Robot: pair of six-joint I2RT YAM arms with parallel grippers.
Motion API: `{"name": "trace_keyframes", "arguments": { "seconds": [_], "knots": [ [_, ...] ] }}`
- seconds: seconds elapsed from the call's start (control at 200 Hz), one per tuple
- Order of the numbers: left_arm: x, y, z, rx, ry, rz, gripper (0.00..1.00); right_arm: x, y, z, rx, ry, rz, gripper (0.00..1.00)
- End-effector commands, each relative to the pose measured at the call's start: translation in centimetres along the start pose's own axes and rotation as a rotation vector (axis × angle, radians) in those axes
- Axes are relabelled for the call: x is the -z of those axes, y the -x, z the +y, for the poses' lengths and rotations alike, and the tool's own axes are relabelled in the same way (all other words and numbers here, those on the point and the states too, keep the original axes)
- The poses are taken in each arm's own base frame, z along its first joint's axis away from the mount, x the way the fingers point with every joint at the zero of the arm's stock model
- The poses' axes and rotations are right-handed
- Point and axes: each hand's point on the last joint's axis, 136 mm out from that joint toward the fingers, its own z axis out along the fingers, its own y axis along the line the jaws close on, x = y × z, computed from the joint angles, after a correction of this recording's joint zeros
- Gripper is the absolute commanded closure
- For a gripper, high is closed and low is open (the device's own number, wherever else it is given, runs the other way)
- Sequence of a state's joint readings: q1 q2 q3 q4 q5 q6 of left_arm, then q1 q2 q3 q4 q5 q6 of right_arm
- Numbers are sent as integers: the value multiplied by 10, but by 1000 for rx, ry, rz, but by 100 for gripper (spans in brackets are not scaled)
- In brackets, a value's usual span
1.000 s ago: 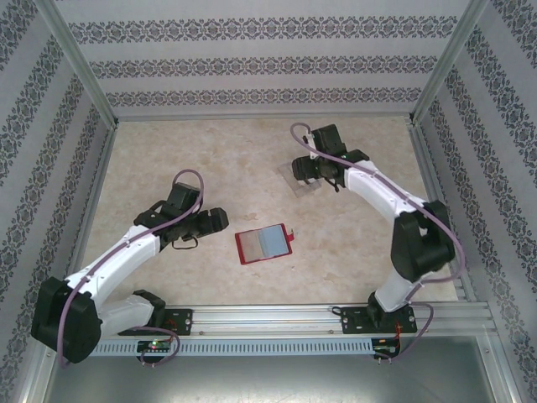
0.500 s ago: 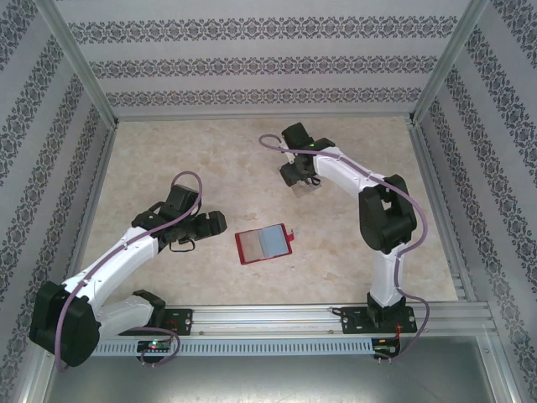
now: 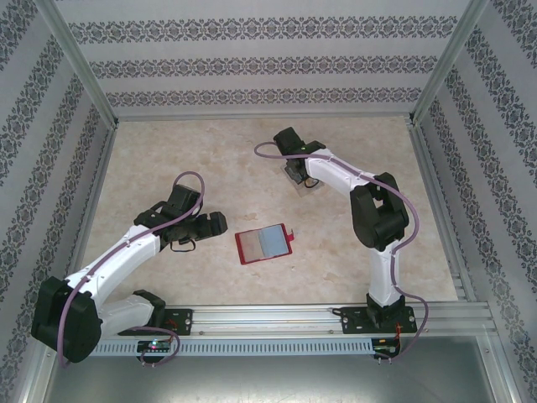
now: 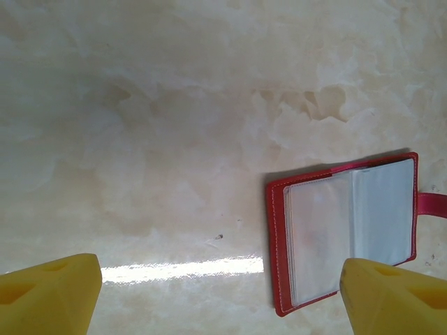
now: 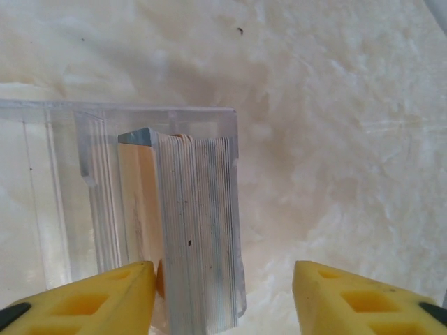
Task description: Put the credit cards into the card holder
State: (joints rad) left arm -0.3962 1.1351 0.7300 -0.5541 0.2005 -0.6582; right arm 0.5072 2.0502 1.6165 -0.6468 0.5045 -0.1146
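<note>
Patterned wallpaper panels (image 3: 268,63) box in the pale marbled table (image 3: 193,151) I'm driving over. My right end effector (image 5: 223,286) has its yellow fingers (image 5: 91,296) spread, straddling the near corner of a translucent tray (image 5: 56,181): one finger sits just beside the tray wall, the other stands apart from it over bare table. Between them the credit cards (image 5: 195,223) stand stacked on edge inside the tray, packed against its end wall, with a bluish-grey corner showing at the far end of the stack. From overhead I see that arm reaching to the far middle of the table. My left end effector (image 4: 220,289) is spread wide with nothing between the fingers, hanging over bare table. The card holder (image 4: 346,230) lies open and flat near one fingertip, clear pockets facing up, its red snap tab (image 4: 433,204) sticking out sideways. Overhead, the card holder (image 3: 265,243) sits mid-table between the two arms, well apart from the tray
</note>
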Motion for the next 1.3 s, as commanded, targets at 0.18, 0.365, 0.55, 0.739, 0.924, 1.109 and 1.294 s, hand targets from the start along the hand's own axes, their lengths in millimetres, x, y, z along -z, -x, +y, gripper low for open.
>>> {"name": "trace_keyframes", "arguments": {
  "seconds": [0.18, 0.365, 0.55, 0.739, 0.924, 1.109, 1.294],
  "knots": [
    [8, 8, 9, 21, 33, -63, 11, 5, 0, -10, 36, -85, 3, 72],
    [12, 9, 11, 26, 31, -85, 11, 5, -1, -7, 41, -65, 9, 91],
    [11, 6, 9, 16, 16, -75, 11, 13, -1, -4, 30, -39, -4, 100],
    [15, 3, 4, -10, -21, -72, 12, 37, 1, 1, 30, -16, -43, 100],
    [12, 0, -15, -23, -129, -53, 15, 51, -3, -2, 25, -23, -58, 100],
    [9, 2, -23, -19, -154, -30, 17, 46, -6, 1, 8, 15, -48, 100],
    [12, 3, -29, -30, -176, -19, 21, 61, -2, 0, -75, 88, -98, 100]
  ]
}}
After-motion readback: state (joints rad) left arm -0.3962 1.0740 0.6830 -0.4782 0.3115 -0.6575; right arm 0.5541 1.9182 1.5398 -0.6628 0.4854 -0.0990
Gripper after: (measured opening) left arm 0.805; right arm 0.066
